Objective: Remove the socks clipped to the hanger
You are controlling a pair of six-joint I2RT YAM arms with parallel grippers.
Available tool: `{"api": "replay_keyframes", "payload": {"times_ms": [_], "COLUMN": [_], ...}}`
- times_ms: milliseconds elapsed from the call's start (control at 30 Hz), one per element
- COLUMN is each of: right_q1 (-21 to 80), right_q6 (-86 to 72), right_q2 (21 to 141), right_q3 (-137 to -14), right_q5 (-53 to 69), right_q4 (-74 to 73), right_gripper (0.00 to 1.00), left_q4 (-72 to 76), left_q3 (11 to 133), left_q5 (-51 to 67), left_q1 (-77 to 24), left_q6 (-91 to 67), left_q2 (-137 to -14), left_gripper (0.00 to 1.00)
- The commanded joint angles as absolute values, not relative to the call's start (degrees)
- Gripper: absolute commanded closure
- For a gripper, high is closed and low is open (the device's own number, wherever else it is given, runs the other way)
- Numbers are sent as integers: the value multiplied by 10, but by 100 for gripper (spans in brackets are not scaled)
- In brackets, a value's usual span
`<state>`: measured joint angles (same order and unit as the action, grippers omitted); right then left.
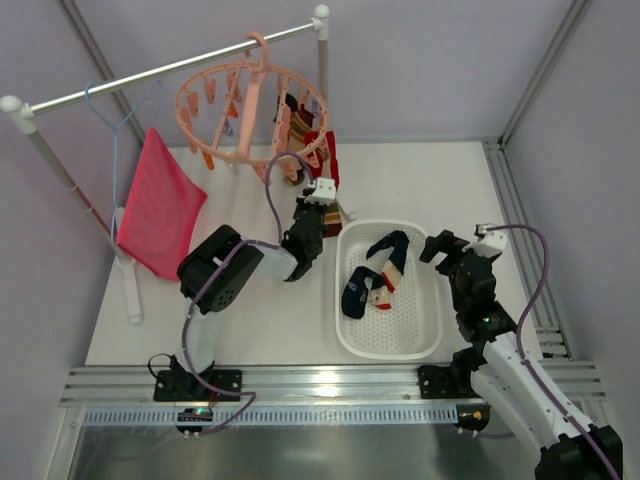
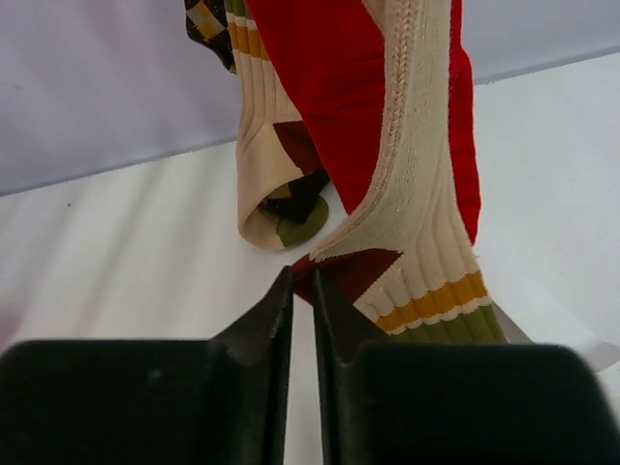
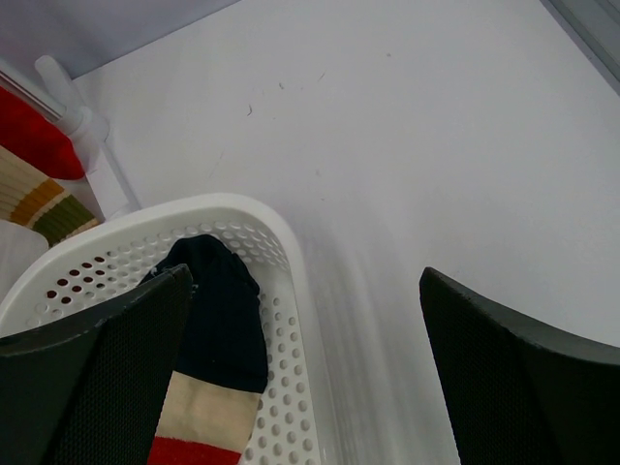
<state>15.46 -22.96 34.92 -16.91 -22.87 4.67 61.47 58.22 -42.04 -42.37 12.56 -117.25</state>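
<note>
We see the hanger [image 1: 250, 110] on a rail above the counter's far edge, with socks [image 1: 322, 160] clipped to its right side. The left claw [image 2: 301, 278] is pressed almost together at a striped sock [image 2: 426, 281]. The right claw [image 3: 305, 281] gapes wide over the basket [image 1: 437, 300], toward the right edge.

Counts, top view:
- ring hanger [image 1: 250, 110]: 1
- wire hanger [image 1: 113, 160]: 1
- pink-red cloth [image 1: 160, 205]: 1
- white basket [image 1: 400, 352]: 1
- rail [image 1: 170, 72]: 1, on 2 posts [image 1: 322, 45]
- navy socks [image 1: 372, 278] in the basket: 2
- hanging socks [image 1: 322, 152] on the ring: at least 3 (red, striped, diamond-patterned); they overlap, so no exact count
- clip pegs [image 1: 210, 95]: many, not countable
- arms: 2, left arm [image 1: 230, 270] and right arm [image 1: 500, 350]
</note>
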Motion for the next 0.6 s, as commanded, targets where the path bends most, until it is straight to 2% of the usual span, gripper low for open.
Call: {"api": "replay_keyframes", "payload": {"times_ms": [0, 33, 267, 567], "right_q1": [152, 152, 152, 152], "right_q6": [-226, -225, -221, -221], "right_q2": [359, 363, 367, 374], "right_q3": [-185, -185, -183, -177], "right_q5": [-232, -232, -239, -236], "right_q4": [72, 71, 75, 84], "right_gripper": [1, 1, 1, 1], "left_q4": [710, 715, 738, 737], "left_q3": [597, 594, 521, 393], "left_q5": [-442, -445, -448, -452], "left_q1": [-421, -421, -426, -464], "left_q6": [158, 158, 135, 91], "left_q2": [-1184, -1183, -1128, -986], "left_gripper": [92, 100, 100, 100]}}
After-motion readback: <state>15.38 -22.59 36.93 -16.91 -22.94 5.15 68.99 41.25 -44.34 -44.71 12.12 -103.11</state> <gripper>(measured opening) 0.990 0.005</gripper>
